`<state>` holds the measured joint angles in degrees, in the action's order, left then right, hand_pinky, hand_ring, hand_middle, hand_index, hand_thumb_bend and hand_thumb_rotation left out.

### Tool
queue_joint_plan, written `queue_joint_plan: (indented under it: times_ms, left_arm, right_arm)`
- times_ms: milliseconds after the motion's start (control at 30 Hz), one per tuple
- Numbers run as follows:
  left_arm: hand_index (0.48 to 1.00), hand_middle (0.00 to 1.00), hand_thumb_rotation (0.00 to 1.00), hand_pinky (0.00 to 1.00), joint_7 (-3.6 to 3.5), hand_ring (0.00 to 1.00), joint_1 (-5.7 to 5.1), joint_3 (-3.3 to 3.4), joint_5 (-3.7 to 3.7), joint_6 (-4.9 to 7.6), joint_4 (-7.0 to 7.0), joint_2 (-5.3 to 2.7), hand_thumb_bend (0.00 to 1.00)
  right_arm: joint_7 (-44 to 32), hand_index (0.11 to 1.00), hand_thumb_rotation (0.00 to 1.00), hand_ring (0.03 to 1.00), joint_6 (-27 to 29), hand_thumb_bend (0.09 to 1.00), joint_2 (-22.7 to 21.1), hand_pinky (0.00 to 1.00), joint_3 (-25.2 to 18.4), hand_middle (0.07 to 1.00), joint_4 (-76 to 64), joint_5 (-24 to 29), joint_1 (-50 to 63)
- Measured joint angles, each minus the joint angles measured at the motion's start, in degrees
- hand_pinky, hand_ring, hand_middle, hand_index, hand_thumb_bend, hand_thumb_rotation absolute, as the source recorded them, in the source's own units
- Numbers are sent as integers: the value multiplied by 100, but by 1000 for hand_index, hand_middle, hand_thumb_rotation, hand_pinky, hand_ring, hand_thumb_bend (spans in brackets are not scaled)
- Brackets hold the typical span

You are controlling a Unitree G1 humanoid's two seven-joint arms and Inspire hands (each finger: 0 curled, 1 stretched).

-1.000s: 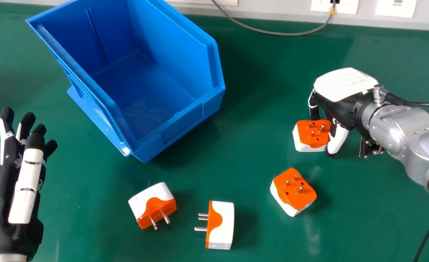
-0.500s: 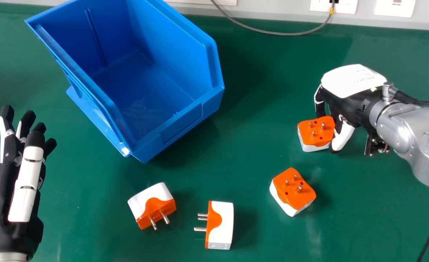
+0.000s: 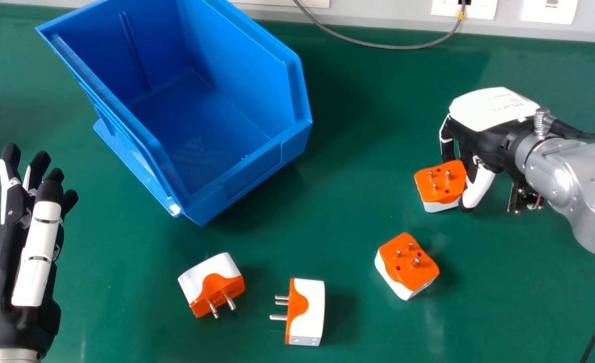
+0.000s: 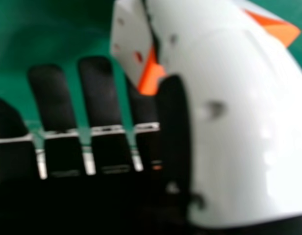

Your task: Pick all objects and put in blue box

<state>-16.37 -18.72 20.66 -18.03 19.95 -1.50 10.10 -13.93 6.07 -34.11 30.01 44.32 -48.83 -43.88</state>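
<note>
A glossy green desk (image 3: 338,227) holds a large, open-topped blue plastic box (image 3: 252,174), set at an angle on the far left side, with its inside empty. Four chunky orange and white plastic plug adapters with metal pins are outside the box.

On the right, the robot's right hand (image 3: 494,108), black with a white back, reaches downward and is gripping the first adapter (image 3: 441,189), pins up, between thumb and fingers. In the right hand view, the large white thumb (image 4: 239,132) lies close to the black fingers (image 4: 99,98), with part of a white and orange adapter between them.

Nearer the robot, just beside the gripped one, a second adapter (image 3: 406,272) sits pins up. A third adapter (image 3: 308,320), near the middle, points its pins to the left. Left of that, a fourth adapter (image 3: 201,280) has its pins toward the robot.

The left hand (image 3: 12,201), black and white, is open at the left edge. A grey cable (image 3: 403,47) loops along the far edge of the desk.
</note>
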Motion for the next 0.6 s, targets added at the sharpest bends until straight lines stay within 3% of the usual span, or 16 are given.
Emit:
queue_joint_plan:
  times_ms: [100, 167, 233, 300, 367, 600]
  left_arm:
    - [970, 1000, 781, 949, 12, 988, 0, -1, 2, -24, -5, -2, 472]
    - [970, 1000, 781, 949, 56, 988, -1, -2, 9, -69, -24, -9, 472]
    - [970, 1000, 781, 949, 171, 988, -13, -7, 36, -138, -95, -32, 472]
    - [970, 1000, 772, 944, 309, 986, -47, -14, 129, -202, -221, -71, 455]
    - [966, 995, 766, 929, 405, 977, -80, -22, 171, -232, -285, -102, 423]
    - [962, 986, 763, 907, 519, 965, -101, -62, 269, -379, -395, -149, 371]
  right_arm:
    - [-59, 494, 0, 398, -38, 511, -25, 167, -2, 463, -79, 1, 6]
    - [-81, 494, 0, 398, -41, 511, -45, 167, -8, 463, -145, 3, 10]
    - [-119, 494, 0, 398, -41, 511, -62, 167, -28, 463, -212, 19, 16]
    - [-155, 501, 0, 391, -42, 509, -81, 172, -75, 458, -284, 90, 34]
    - [-193, 507, 0, 383, -42, 508, -104, 173, -104, 455, -356, 121, 45]
    - [-245, 501, 0, 392, -34, 508, -117, 168, -328, 465, -373, 402, 58]
